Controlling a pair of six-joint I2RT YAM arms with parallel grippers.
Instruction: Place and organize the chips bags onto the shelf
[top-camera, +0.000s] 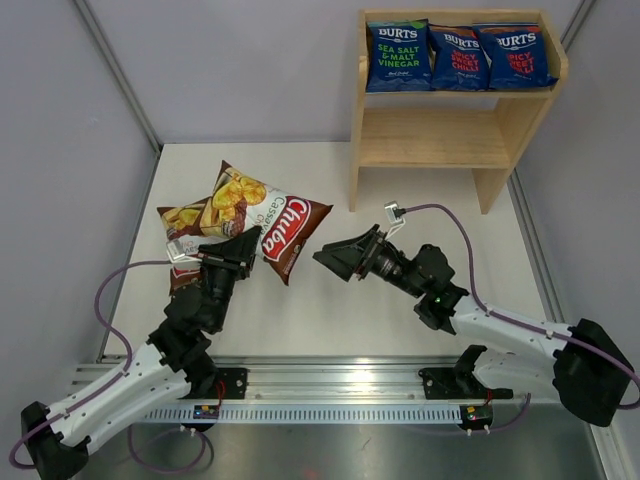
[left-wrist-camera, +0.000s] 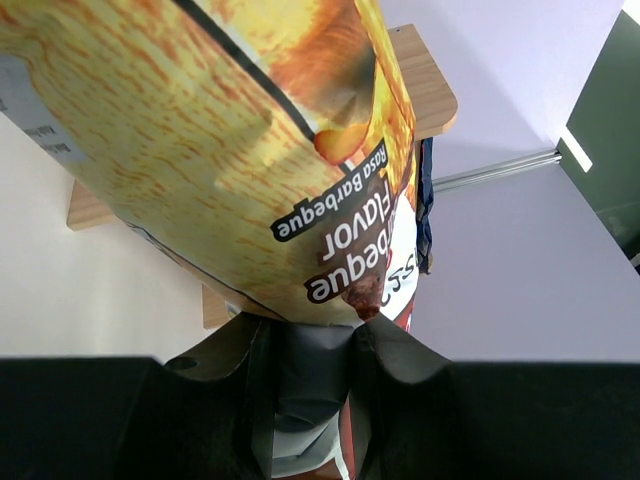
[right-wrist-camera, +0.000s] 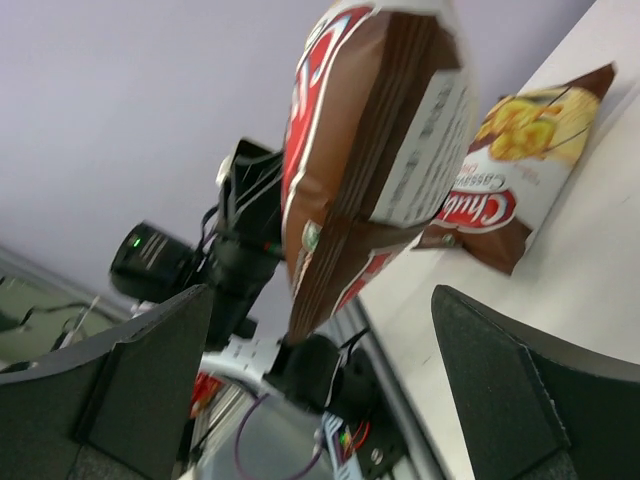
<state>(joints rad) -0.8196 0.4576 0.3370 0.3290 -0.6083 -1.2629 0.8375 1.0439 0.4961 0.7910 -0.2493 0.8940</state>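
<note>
Left gripper (left-wrist-camera: 308, 328) clamped on one edge of the held Chuba bag (top-camera: 290, 225), a finger on each face. The bag is up off the table (top-camera: 400, 310) and tilted, printed front toward the top camera. From above it reads red "Chuba" and "Cassava Ch…"; the left wrist view shows upside-down "Barbeque Flavor" and "Rosa Barbeque" on orange-yellow print. The right wrist view sees it edge-on: brown side, white back panel, print too small to read.

Second Chuba bag (top-camera: 188, 216) lies flat on the table at 9 o'clock of the held one and is partly covered by it. In the right wrist view its face reads "Chuba" and "CASSAVA" under pictured yellow chips.

Right gripper (top-camera: 333, 262) at 4 o'clock of the held bag; jaws wide apart, nothing between them; near the bag's lower corner, not touching.

Shelf (top-camera: 430, 140) at 1 o'clock of the table, light wood, two tiers. The top tier carries three dark blue bags upright, side by side, each headed "BURTS":
- green-lettered BURTS bag (top-camera: 397, 55), on the left: "SEA SALT & MALT VINEGAR"
- middle BURTS bag (top-camera: 459, 58): red lettering, roughly "SPICY SWEET CHILLI", blurred
- right BURTS bag (top-camera: 513, 55): same red lettering, also blurred
</note>
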